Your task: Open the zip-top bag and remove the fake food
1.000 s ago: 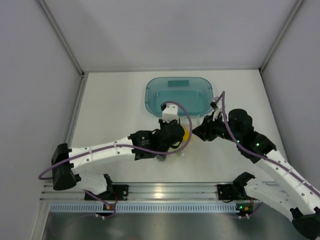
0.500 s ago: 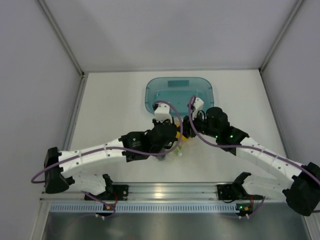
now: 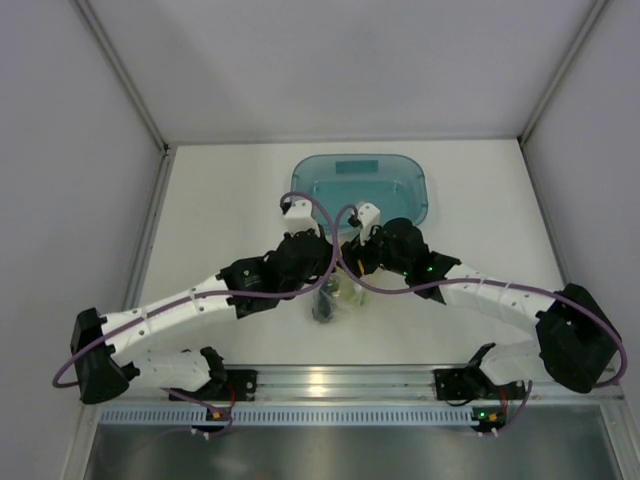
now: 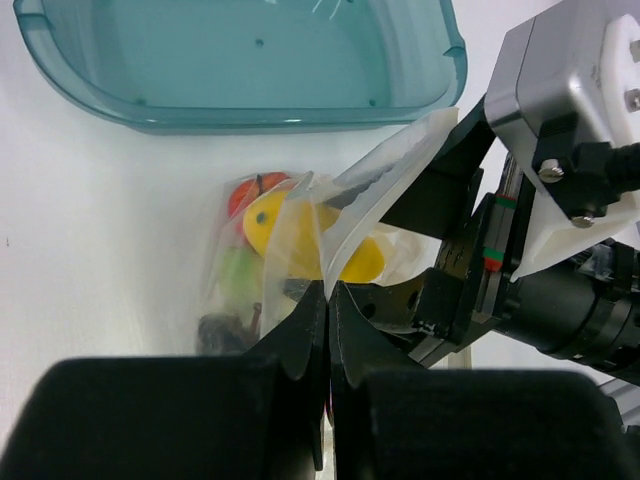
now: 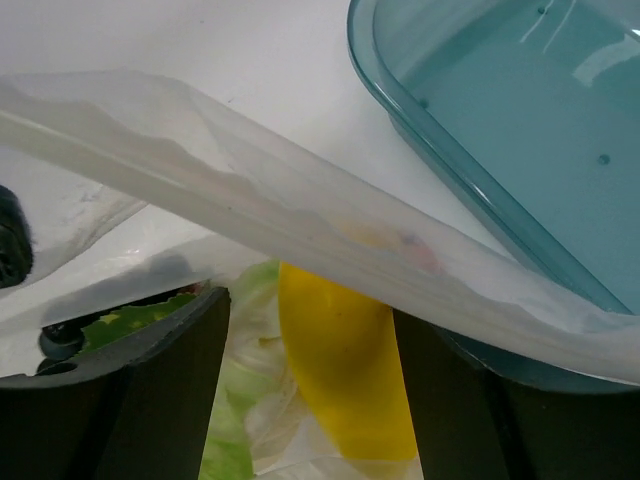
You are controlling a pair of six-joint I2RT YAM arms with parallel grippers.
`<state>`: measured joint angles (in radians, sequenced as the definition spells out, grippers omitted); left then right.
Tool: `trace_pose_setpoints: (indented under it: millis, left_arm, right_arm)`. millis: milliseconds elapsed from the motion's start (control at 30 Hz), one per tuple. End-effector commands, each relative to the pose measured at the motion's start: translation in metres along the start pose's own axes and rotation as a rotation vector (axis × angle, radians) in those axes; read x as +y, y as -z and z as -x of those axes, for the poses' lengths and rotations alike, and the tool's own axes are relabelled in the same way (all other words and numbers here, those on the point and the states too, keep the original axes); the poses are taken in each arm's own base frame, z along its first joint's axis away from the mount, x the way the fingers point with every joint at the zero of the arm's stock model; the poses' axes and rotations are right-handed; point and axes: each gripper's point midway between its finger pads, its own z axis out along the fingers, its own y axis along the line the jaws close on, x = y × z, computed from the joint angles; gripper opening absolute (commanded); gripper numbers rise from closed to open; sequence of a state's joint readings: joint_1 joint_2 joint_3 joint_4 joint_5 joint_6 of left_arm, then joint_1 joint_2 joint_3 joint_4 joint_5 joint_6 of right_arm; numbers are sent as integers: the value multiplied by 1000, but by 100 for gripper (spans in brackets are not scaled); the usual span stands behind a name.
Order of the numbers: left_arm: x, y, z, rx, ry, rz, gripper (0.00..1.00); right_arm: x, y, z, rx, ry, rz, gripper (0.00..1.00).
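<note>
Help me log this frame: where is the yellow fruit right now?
In the left wrist view, the yellow fruit sits inside the zip-top bag, beside the red apple, just in front of the teal tray.

On the table [image 3: 220, 200], mid-way: bag [image 4: 290, 215], with tray [image 3: 360, 190] near at its 12 o'clock. In the bag: oval fruit [image 4: 300, 245] central, apple [image 4: 250, 190] touching at 10 o'clock, cauliflower [image 4: 235, 275] at 8, grapes [image 4: 222, 330] at 7. Left gripper [image 4: 330, 300] on the lip at 6 o'clock. Right gripper [image 5: 308, 310] at 3, astride the other lip.
</note>
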<state>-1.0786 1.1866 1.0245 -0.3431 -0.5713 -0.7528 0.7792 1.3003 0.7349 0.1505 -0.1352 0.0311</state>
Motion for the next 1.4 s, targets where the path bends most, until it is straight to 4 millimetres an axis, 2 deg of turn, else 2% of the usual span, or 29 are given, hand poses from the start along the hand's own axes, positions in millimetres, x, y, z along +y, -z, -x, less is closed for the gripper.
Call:
trace_pose_setpoints:
  millis: [0, 133, 333, 367, 400, 433, 467, 500, 700, 800, 833, 1100, 1267, 1367]
  left_arm:
    - [-4, 5, 12, -16, 49, -65, 0]
    - [1, 5, 14, -17, 33, -65, 0]
    - [12, 2, 12, -9, 38, -50, 0]
    - [13, 1, 11, -6, 37, -49, 0]
    - [14, 1, 10, -5, 39, -49, 0]
    - [16, 0, 9, -2, 41, -43, 0]
    - [16, 2, 10, -6, 44, -47, 0]
    - [18, 1, 10, -9, 46, -41, 0]
    - [27, 2, 12, -27, 52, -15, 0]
    - [30, 2, 13, -34, 51, -2, 0]
    - [31, 2, 14, -40, 52, 3, 0]
    - [42, 5, 28, -108, 73, 56, 0]
    - [43, 5, 30, -111, 66, 59, 0]
    - [42, 5, 28, -104, 67, 51, 0]
  right_arm:
    - [-4, -16, 15, -39, 78, -31, 68]
    - [-6, -24, 10, -19, 94, -60, 76]
    - [-14, -43, -18, 84, 102, -109, 78]
    - [-13, -44, -18, 81, 100, -107, 76]
    - [-12, -46, -17, 77, 97, -105, 68]
    - [-11, -44, -14, 64, 93, -101, 64]
    - [-10, -43, -13, 59, 92, -101, 58]
    - [-9, -42, -10, 47, 91, -96, 48]
    - [0, -24, 15, -41, 70, -77, 45]
    - [10, -10, 23, -77, 73, -40, 43]
    - [13, -3, 31, -102, 75, -32, 43]
    - [40, 33, 44, -176, 70, 79, 41]
    - [48, 66, 81, -319, 56, 100, 41]
    - [40, 84, 111, -416, 17, 44, 42]
